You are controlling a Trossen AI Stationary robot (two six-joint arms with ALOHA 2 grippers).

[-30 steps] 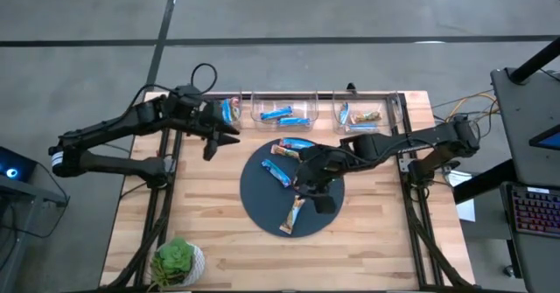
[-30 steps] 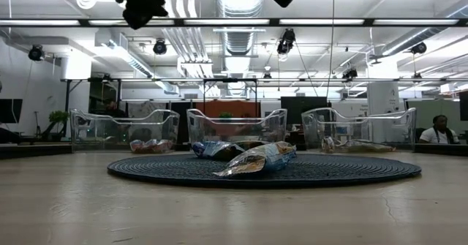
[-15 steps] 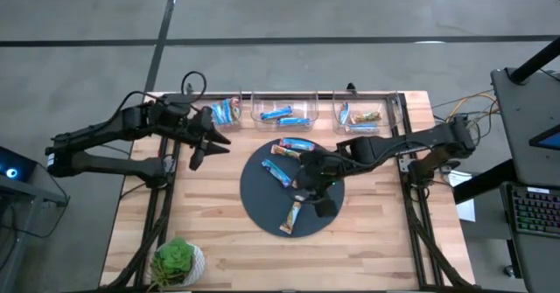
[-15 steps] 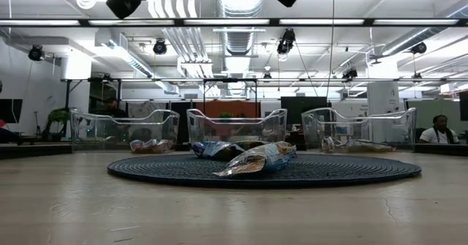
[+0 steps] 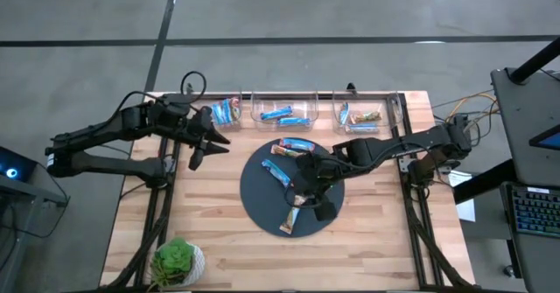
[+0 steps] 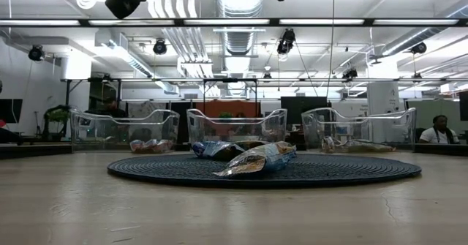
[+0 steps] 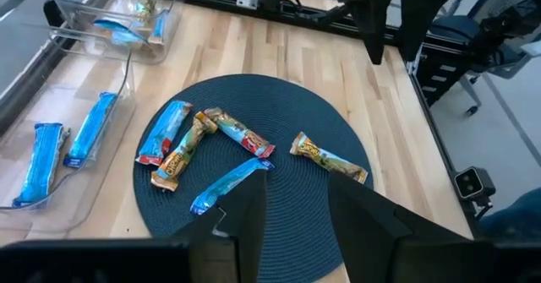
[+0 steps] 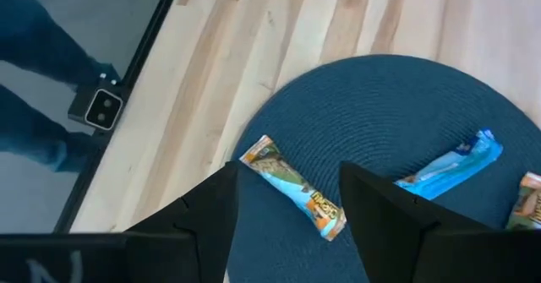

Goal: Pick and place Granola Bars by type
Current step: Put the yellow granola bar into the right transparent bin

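Your right gripper [image 5: 308, 191] has slid a little toward the near-left part of the round dark mat [image 5: 262, 207] over the last second, and its fingers have spread wider as it went; they now stand apart with nothing between them. In the right wrist view the tan-and-blue bar [image 8: 293, 187] lies flat on the mat directly in the gap ahead of the fingers, so you appear lined up for a descent onto it. On the mat beside it sit a plain blue bar [image 5: 278, 171] and three more bars, one blue with red [image 5: 300, 143], two tan [image 5: 289, 150], toward the far side.

Your left gripper [image 5: 203, 143] has pulled back from the left bin [image 5: 226, 111] toward the table's left edge and now hangs there empty, fingers partly spread. That bin holds blue bars and a red-and-brown one, the middle bin [image 5: 283, 114] holds blue ones, and the right bin [image 5: 364, 115] holds blue ones and a tan one. Judging by wrapper, the bar under your right gripper belongs in the right bin.
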